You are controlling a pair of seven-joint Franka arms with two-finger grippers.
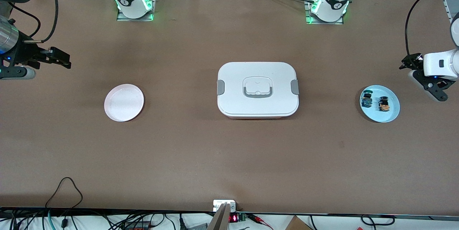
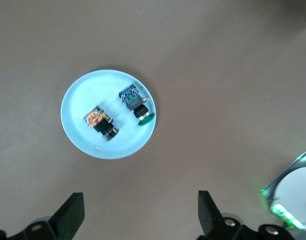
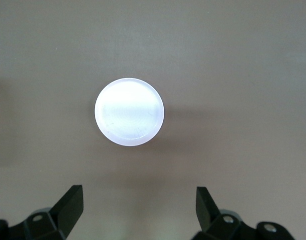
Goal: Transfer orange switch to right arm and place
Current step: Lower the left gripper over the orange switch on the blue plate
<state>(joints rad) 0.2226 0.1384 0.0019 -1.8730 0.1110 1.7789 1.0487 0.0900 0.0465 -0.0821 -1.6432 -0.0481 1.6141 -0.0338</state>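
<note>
Blue plate holds orange switch and blue-green switch; both grippers' jaws open, empty.

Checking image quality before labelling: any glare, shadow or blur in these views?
Front view: even light, soft shadow beside the white lidded box. Left wrist view: slightly soft, yet the orange switch on the blue plate reads clearly. Right wrist view: the pink plate is washed out by glare.
</note>
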